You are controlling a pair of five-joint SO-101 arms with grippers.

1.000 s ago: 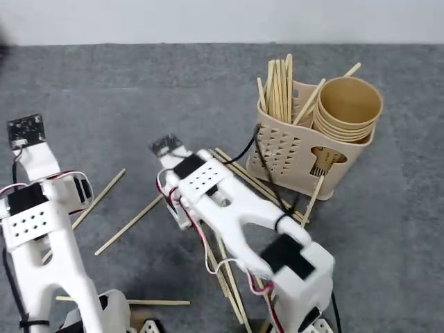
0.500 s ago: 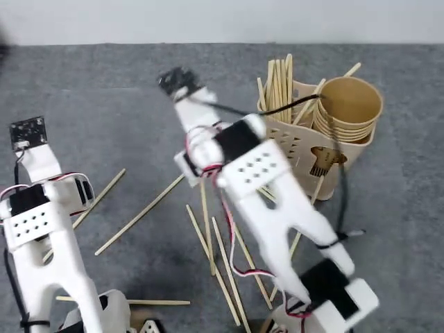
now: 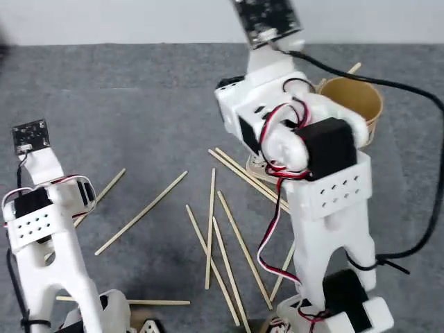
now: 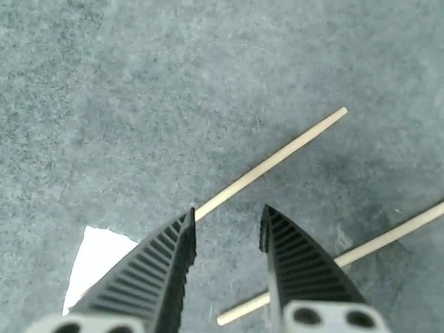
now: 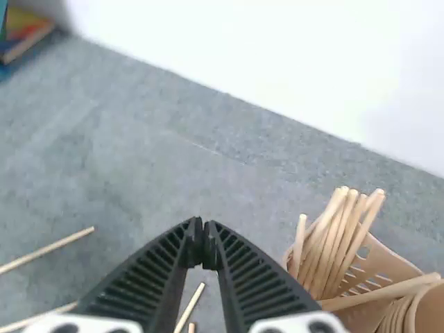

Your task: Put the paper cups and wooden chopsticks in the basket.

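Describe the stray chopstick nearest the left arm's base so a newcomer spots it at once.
Start at the left arm on the grey carpet. By its base lies one chopstick, apart from the rest, the only one lying crosswise; the others slant.

Grey carpeted table (image 3: pixel 125 97), seen from above. Left front: white left arm (image 3: pixel 41 229), with the left gripper (image 4: pixel 227 218) above one thin wooden chopstick (image 4: pixel 270 163) and a second chopstick (image 4: pixel 333 260) lying just beside. Centre, between the arms: loose wooden chopsticks (image 3: pixel 210 229) fanned on the carpet, some crossing. Right: white right arm (image 3: pixel 326 194), raised in front of the perforated plastic basket (image 5: pixel 381 267). In the basket, upright wooden chopsticks (image 5: pixel 340 225) stand beside the stacked paper cups (image 3: pixel 355 97)
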